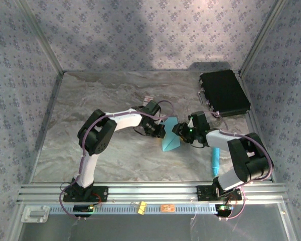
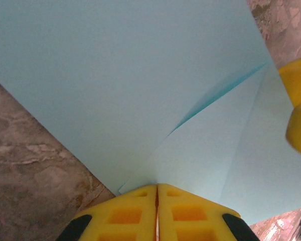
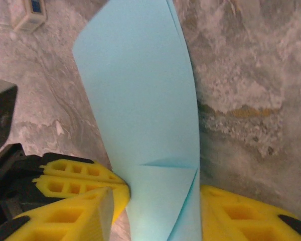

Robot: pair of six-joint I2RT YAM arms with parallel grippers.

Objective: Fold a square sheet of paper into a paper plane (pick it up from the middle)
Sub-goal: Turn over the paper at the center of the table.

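1. Left claw: closed tight, pads flush together, pinching a corner of the light-blue paper.
2. From that pinch the paper fans up and away from the left claw's tips. I see a fold line and an overlapping flap running out toward the side where the right claw sits.
3. Right claw: jaws part-way apart with the paper lying roughly flat in the gap. One pad touches the paper's edge, and the other looks just clear of it. I'd call it open around the sheet, not clamped.
4. The claws are nose to nose with the paper between them. On the right wrist cam the left claw's yellow fingers sit just beside the right claw's finger.
5. Overhead, the paper reads as a pointed wedge between the two claws, over the marbled table. I can't tell whether its low end touches the table.
6. A cyan pen lies on the table outboard of the right claw, near that arm. A black case sits well beyond the right claw, in the far corner.
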